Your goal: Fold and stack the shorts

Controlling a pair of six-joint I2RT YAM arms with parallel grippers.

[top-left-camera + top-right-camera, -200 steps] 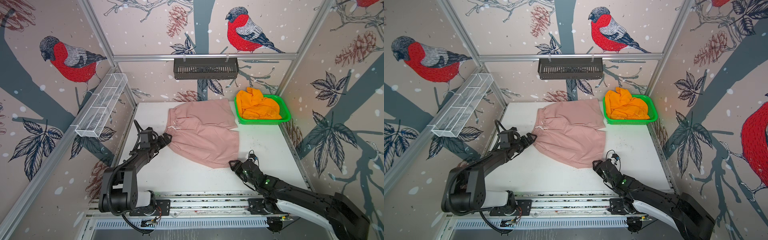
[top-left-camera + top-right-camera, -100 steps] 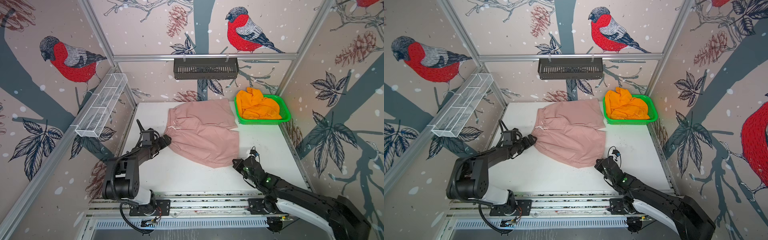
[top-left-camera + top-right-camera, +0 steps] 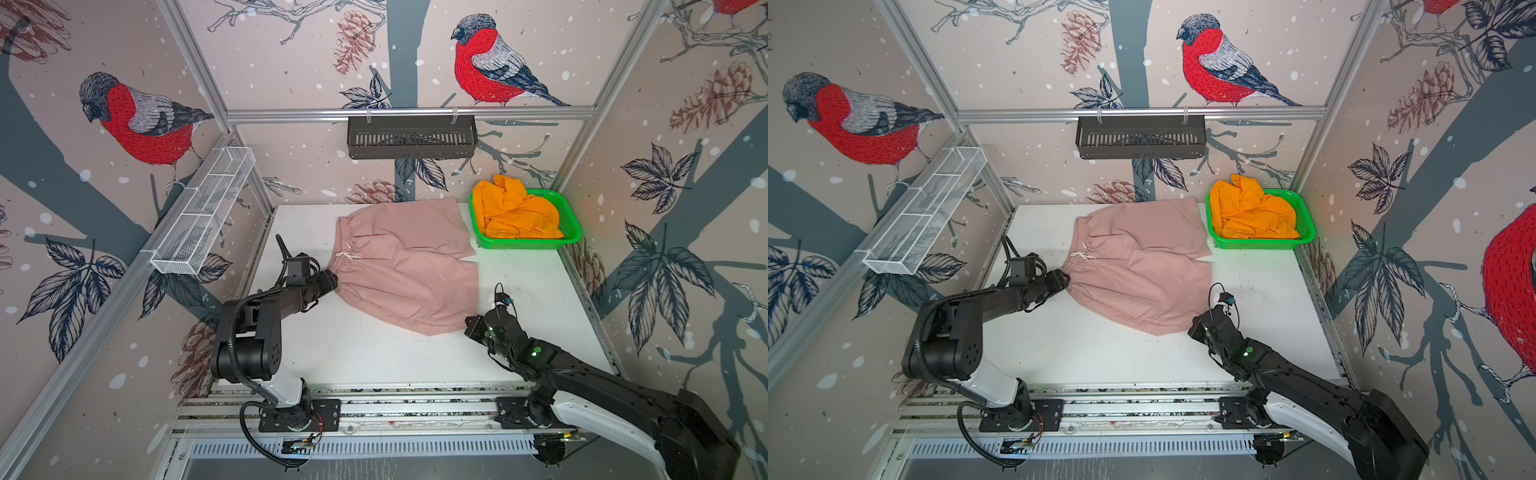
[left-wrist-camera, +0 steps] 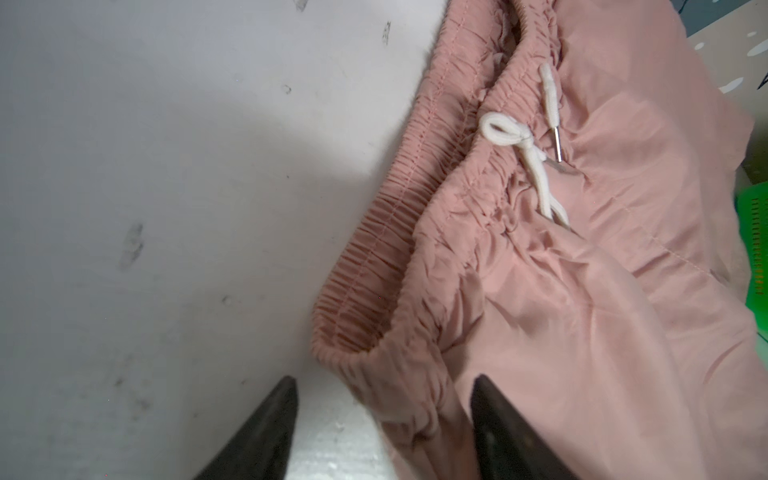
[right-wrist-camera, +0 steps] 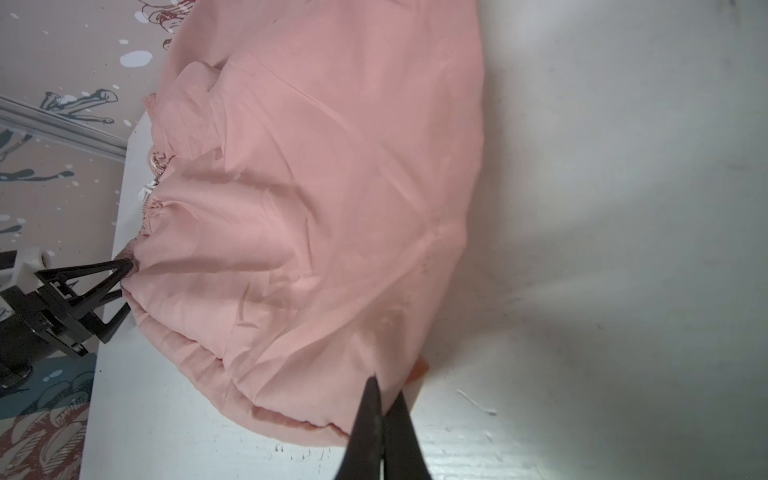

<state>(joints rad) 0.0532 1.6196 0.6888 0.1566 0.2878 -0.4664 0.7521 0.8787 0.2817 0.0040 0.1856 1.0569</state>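
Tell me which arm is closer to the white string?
Left. The left fingers are at the waistband beside the string; the right fingers pinch the pink shorts at a front leg corner.

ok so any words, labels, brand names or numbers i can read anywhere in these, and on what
None can be read.
The pink shorts, orange shorts, green basket and bird wallpaper show no lettering.
The small circuit board below the front rail may carry markings, but they are too small to tell.
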